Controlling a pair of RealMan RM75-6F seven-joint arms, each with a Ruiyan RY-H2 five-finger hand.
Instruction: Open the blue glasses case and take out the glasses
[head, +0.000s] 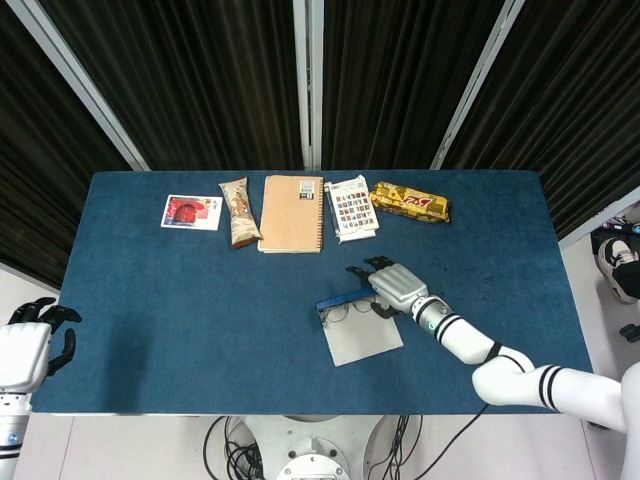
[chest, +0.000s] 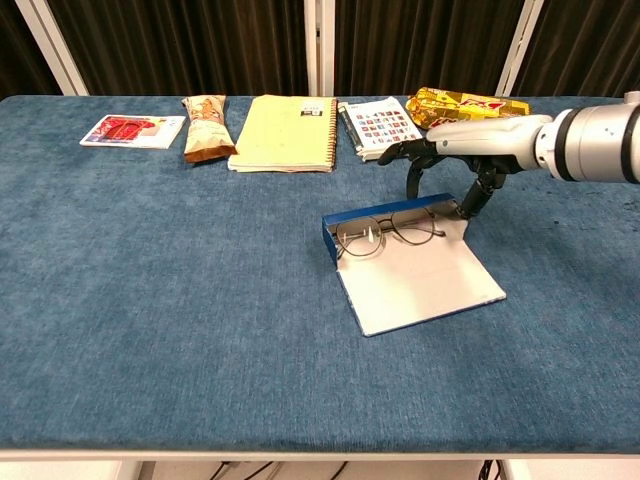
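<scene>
A blue table (head: 180, 310) fills the scene, seen from above in the head view and from the front edge in the chest view. Near the table's middle, slightly toward 4 o'clock, the blue glasses case (chest: 420, 272) lies open, its grey inner flap spread flat on the cloth and its blue wall standing upright along the far side. The glasses (chest: 385, 231) rest inside, lying against that blue wall with the lenses facing up. The right hand (chest: 462, 150) hovers at the case's 2 o'clock corner, palm down, fingers (chest: 411, 180) curled downward and spread apart; one dark fingertip appears to touch the right end of the case, but whether it grips anything cannot be told. The right arm reaches in from 4 o'clock. The left hand (head: 35, 335) sits off the table's edge at 8 o'clock, fingers loosely apart and holding nothing. Along the far edge, from 10 o'clock toward 1 o'clock, lie a red card (head: 191, 212), a brown snack packet (head: 239, 211), a tan spiral notebook (head: 292, 213), a small printed booklet (head: 351, 208) and a yellow snack bag (head: 410, 202). Dark curtains (head: 200, 80) hang behind the table.
</scene>
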